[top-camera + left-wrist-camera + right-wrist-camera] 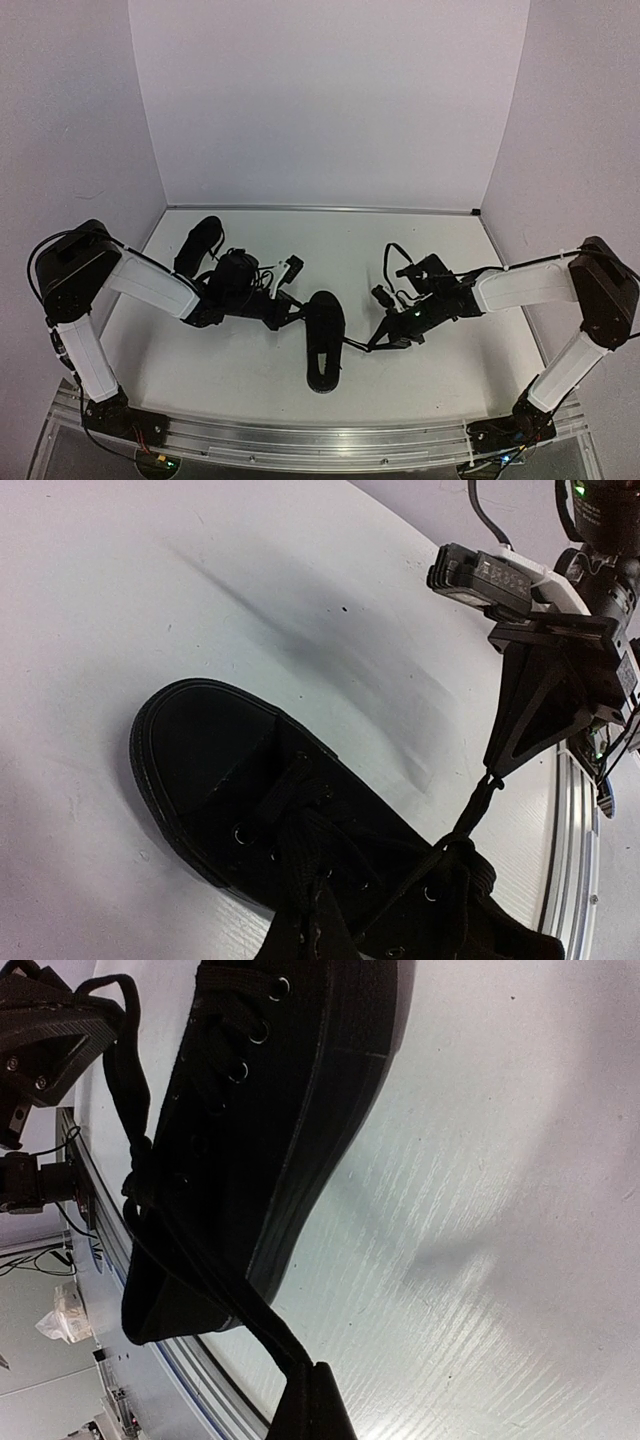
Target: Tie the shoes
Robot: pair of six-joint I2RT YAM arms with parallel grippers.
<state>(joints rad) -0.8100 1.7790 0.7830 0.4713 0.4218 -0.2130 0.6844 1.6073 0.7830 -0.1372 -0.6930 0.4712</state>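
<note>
One shoe [200,245] lies at the far left of the bench [430,235], apart from both arms. The left gripper [294,310], clamped on the left lace [127,1070], sits just beside the second shoe [325,342] at centre. The right gripper [380,343], clamped on the right lace [478,805], holds it taut to that shoe's right.

The left arm [150,285] and right arm [525,288] are white box links between chunky black joints, thin black cables [33,255] looping off. The left gripper [290,308] and right gripper [378,345] are black, with flat triangular fingers.
</note>
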